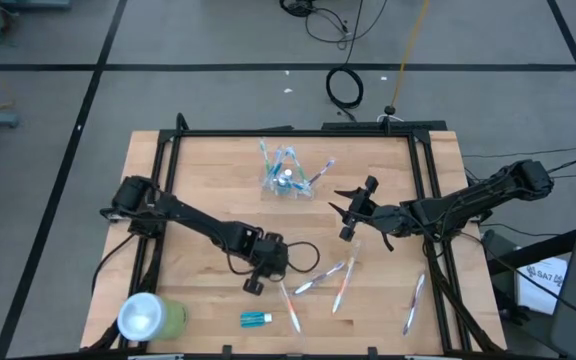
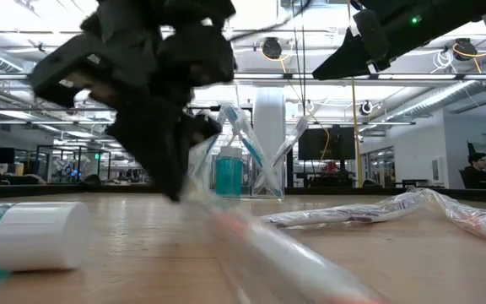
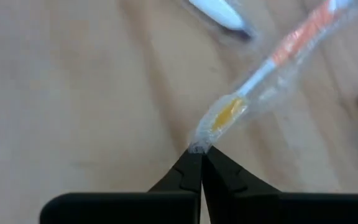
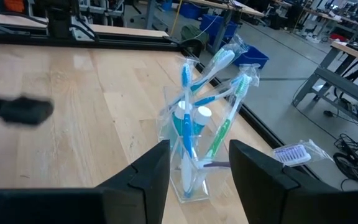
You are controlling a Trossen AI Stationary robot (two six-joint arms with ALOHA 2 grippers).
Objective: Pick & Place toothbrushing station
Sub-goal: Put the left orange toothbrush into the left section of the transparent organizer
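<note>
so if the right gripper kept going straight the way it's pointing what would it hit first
Most likely the clear cup of toothbrushes: in the right wrist view it stands dead ahead between the open right gripper fingers, with nothing visible in between. How far off is hard to judge.

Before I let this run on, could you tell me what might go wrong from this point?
1. The left gripper is shut on only the wrapper tip of the orange toothbrush, so it could slip out or swing when lifted.
2. The clear cup is already crowded with brushes; adding another could tip it.
3. The open right gripper hovers near the cup, so the arms might cross paths.
</note>
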